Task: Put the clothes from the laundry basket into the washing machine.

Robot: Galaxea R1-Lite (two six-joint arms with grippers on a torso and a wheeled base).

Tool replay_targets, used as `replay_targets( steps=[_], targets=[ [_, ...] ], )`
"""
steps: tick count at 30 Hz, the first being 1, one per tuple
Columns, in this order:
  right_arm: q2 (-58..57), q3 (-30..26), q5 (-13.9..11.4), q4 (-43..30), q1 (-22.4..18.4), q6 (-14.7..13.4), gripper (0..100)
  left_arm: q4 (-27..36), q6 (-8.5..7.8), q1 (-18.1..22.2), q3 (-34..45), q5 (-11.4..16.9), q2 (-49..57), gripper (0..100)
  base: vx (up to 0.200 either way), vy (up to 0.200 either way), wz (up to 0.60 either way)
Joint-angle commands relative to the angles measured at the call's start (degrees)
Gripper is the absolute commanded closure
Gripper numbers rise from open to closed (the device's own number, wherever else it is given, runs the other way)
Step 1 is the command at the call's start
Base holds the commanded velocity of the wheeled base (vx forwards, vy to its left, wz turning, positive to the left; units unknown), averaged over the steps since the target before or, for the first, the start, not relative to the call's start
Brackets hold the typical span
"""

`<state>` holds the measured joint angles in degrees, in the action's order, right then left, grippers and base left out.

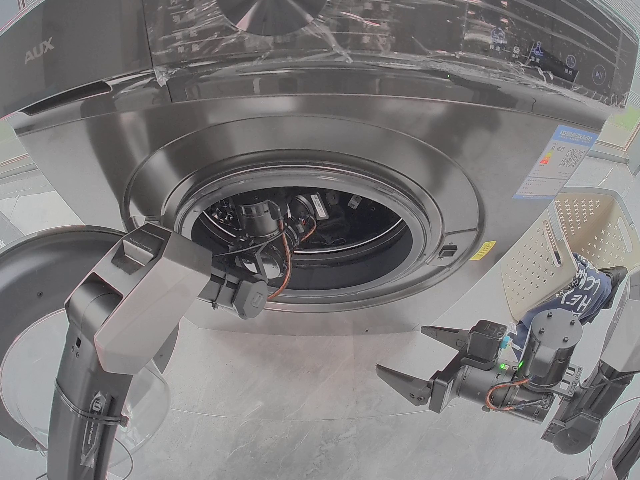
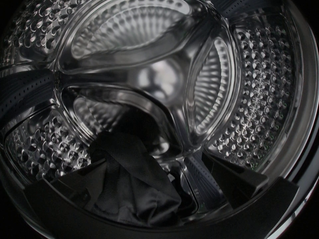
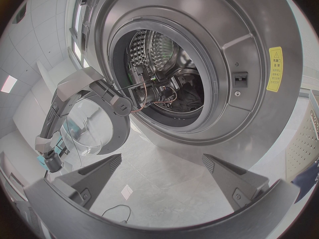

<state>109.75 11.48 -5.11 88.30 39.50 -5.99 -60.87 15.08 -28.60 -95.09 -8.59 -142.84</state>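
A large silver-grey front-loading washing machine [image 1: 320, 121] filled the upper and middle part of the head view, its round opening at the centre of the frame. Its round door [image 1: 30, 275], a dark ring around a clear glass bowl, stood swung open at the lower left. Inside the opening was the perforated, shiny steel drum [image 2: 265, 83]. At the right edge of the head view, beside the machine, stood a cream plastic laundry basket [image 1: 587, 235] with small holes in its walls. A dark blue garment with white lettering [image 1: 573, 298] hung over the basket's near rim. A crumpled black garment [image 2: 133, 183] lay in the drum. The left arm passed through the opening, and the left gripper [image 2: 151, 160] hung inside the drum with its fingers spread wide, the black garment lying between and beyond them. The right gripper [image 1: 403, 351] hung in the lower right of the head view, above the grey floor and just beside the basket, spread wide and holding nothing.
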Motion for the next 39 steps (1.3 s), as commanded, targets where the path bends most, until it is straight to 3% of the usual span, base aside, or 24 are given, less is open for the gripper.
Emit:
replay_targets(
  steps=[1, 7, 12, 13, 16, 18, 22, 26, 32, 39],
  targets=[
    [0.02, 0.03, 0.01, 0.03, 0.05, 0.1, 0, 0.57, -0.14, -0.49, 5.61, 0.42, 3.62, 0, 0.0, 0.0, 0.0],
    [0.02, 0.03, 0.01, 0.03, 0.23, 0.1, 0, 1.72, -0.23, -1.11, 11.06, 0.6, 6.26, 0, 0.0, 0.0, 0.0],
    [-0.06, -0.06, 0.01, 0.03, -0.03, 0.1, 0, 3.48, -1.37, -4.27, 22.4, 4.11, 12.67, 0, 0.0, 0.0, 0.0],
    [-0.06, -0.5, 0.01, 0.03, 0.05, 0.1, 0, 2.86, -4.62, -5.5, 26.44, 4.2, 13.81, 0, 0.0, 0.0, 0.0],
    [-0.24, -1.55, 0.1, 0.03, 0.76, 0.18, 0, 0.05, -10.51, -6.21, 31.98, 4.29, 14.96, 0, 0.0, 0.0, 0.0],
    [-0.5, -2.26, 0.01, 0.03, 0.84, 0.27, 0, -2.68, -12.27, -6.82, 35.41, 4.46, 15.75, 0, 0.0, 0.0, 0.0],
    [-1.29, -3.84, 0.01, 0.03, 0.93, 0.45, 0, -6.54, -14.11, -8.05, 43.67, 6.13, 19.35, 0, 0.0, 0.0, 0.0],
    [-3.4, -6.21, -0.08, 0.03, 1.9, 1.5, 0, -8.48, -14.11, -9.55, 52.64, 9.03, 26.12, 0, 0.0, 0.0, 0.0],
    [-6.22, -8.14, 0.36, 0.03, 1.46, 1.94, 0, -11.2, -13.5, -11.39, 63.45, 9.3, 33.59, 0, 0.0, 0.0, 0.0],
    [-12.72, -9.99, 2.12, -0.05, 0.76, 2.47, 0, -14.81, -14.38, -12.71, 74.78, 8.86, 40.53, 0, 0.0, 0.0, 0.0]
  ],
)
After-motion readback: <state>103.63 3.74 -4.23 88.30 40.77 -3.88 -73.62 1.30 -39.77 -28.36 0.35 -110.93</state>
